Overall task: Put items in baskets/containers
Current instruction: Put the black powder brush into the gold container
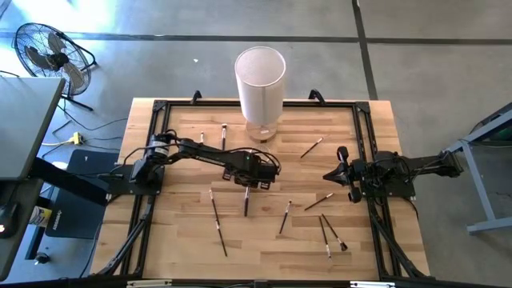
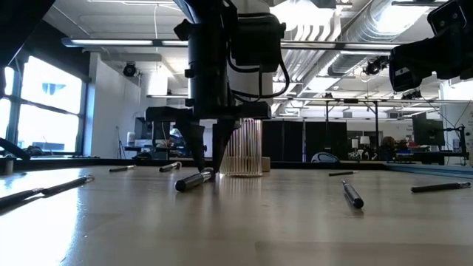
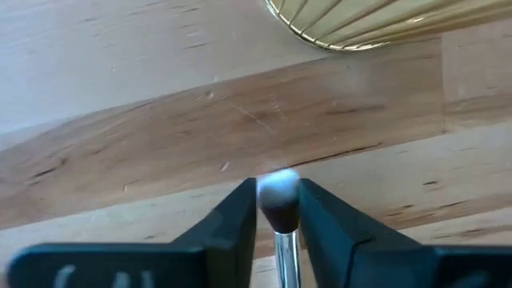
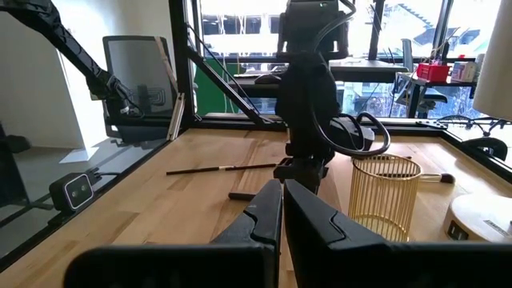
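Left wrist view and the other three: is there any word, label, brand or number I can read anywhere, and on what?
None can be read in any view.
Left gripper: pale marks on its body at the frame's bottom edge, cut off and too blurred to read.
Small grey box beyond the table edge in the right wrist view: a round mark, not legible.
Makeup brush, wire cup, white cylinder: no print visible.

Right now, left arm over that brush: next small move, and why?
Probably finish closing the left gripper, then lift. Its jaws sit either side of the brush near the bristle end, which lies flat on the table. The cup stands just beyond it.
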`<state>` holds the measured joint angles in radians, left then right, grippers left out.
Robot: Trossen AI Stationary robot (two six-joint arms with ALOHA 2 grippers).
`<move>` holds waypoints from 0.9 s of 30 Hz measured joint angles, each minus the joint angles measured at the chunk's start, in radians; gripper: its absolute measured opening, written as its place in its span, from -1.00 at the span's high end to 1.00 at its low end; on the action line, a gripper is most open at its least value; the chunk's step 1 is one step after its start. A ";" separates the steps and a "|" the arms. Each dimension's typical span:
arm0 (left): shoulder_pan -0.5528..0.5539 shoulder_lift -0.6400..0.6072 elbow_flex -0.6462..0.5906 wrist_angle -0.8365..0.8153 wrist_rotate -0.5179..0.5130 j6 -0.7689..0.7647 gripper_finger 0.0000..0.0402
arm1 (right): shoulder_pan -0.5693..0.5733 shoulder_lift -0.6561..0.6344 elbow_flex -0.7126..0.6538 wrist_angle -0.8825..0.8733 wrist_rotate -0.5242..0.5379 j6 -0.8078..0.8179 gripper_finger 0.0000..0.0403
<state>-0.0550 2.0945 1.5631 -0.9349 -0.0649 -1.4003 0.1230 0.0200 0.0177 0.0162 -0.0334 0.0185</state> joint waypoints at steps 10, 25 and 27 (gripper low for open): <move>-0.011 0.004 0.002 -0.008 -0.044 -0.009 0.96 | 0.000 0.000 0.000 0.000 0.000 0.000 0.94; -0.058 0.008 0.271 -0.289 -0.191 0.008 0.99 | 0.000 0.000 0.000 0.000 0.000 0.000 0.94; -0.081 0.007 0.337 -0.348 -0.247 0.008 1.00 | 0.000 0.000 0.000 0.000 0.000 0.000 0.94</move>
<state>-0.1365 2.1015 1.9004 -1.2828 -0.3123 -1.3920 0.1230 0.0200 0.0177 0.0158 -0.0334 0.0183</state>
